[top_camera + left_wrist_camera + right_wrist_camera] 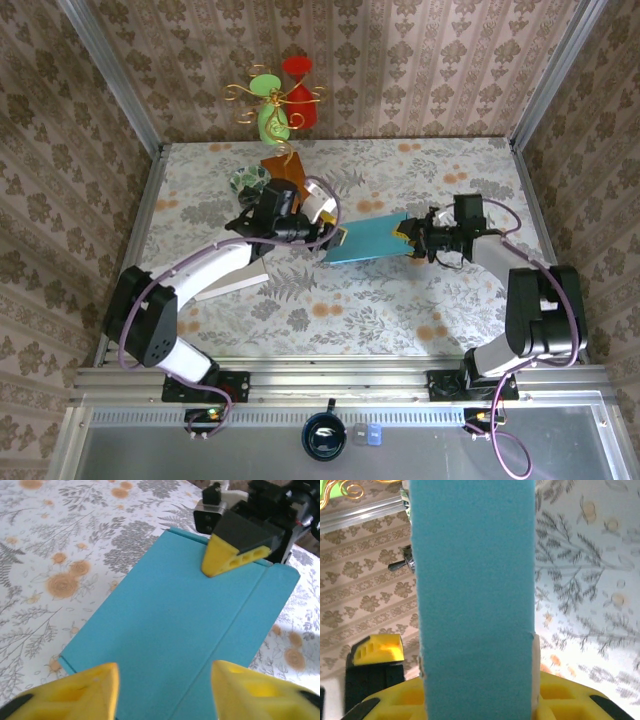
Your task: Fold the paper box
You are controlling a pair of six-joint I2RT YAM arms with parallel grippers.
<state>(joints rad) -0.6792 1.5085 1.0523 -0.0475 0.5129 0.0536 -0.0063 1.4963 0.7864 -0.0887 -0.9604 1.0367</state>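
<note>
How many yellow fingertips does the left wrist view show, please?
3: the left gripper's two at the bottom, the right gripper's one on the blue paper's far edge; another may be hidden.

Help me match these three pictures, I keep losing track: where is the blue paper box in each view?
Top external: the paper box sits at the middle of the picture, a blue sheet.
Left wrist: the paper box spreads across the centre and runs to the bottom edge.
Right wrist: the paper box is a blue band running down the middle.
Shared landmark: the floral tablecloth beneath it.

High camera looks down; wrist cameras crowd the box point(175, 625).
</note>
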